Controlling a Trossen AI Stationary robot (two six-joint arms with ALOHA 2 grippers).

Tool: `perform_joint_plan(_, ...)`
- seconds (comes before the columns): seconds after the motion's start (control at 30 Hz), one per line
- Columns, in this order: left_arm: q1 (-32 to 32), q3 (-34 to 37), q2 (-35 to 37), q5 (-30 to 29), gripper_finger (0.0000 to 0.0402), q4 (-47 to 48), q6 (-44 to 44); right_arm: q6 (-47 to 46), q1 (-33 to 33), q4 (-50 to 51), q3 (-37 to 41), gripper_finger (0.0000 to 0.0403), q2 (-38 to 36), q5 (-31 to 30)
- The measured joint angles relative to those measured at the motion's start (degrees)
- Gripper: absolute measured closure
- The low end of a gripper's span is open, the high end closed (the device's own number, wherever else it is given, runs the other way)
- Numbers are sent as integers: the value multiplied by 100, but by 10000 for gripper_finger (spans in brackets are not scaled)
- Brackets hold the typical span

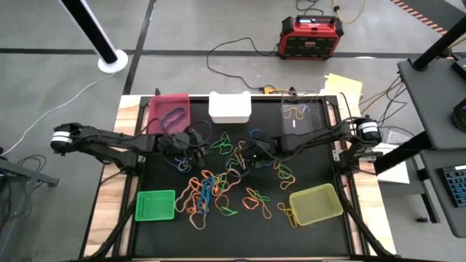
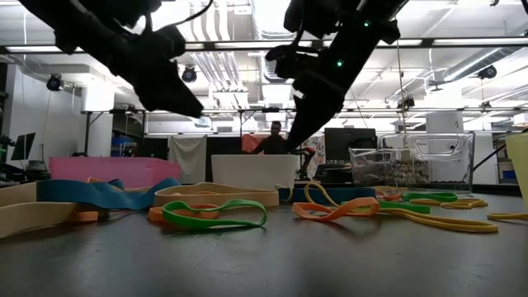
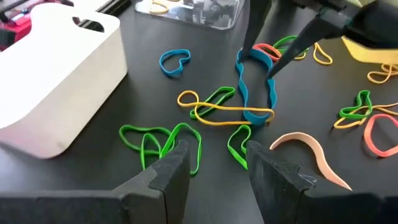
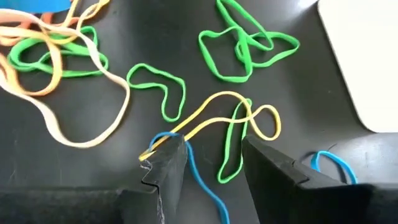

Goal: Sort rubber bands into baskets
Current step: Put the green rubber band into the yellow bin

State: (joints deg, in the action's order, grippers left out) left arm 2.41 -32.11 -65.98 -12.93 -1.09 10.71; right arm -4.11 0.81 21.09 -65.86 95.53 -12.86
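Writing unreadable on red-and-black box [image 1: 312, 36] — nothing else labelled.

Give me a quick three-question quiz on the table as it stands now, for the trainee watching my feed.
1. True or false: the clear rectangular plastic basket holds no rubber bands.
2. Which basket stands between the magenta-pink rectangular plastic basket and the clear one?
A. bright green
B. white rectangular plastic basket
C. translucent yellow-green
3. Complete: the left gripper and the right gripper both have their fingers ____.
Key: 1 false, thin orange and yellow loops lie in it; 2 B; 3 open.
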Motion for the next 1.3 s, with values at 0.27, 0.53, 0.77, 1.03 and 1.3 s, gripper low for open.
perform_joint_plan(0.27,-2,1,-1140,1,261,-1047,-492,2,5,121,513,253,-889,110)
perform_joint_plan(0.53,28,-313,-2493,-1,261,-1651,-1004,-317,6,-532,1265,245,-1936,109)
perform_joint_plan(0.77,310,-656,-3343,-1,261,-1604,-1085,-424,59,-1083,1742,246,-2301,115)
perform_joint_plan(1.03,578,-822,-3736,217,268,-1647,-1059,-530,94,-1090,1815,241,-2300,106)
perform_joint_plan(1.3,623,-818,-3748,513,364,-1534,-1114,-506,106,-1125,1821,241,-2302,104)
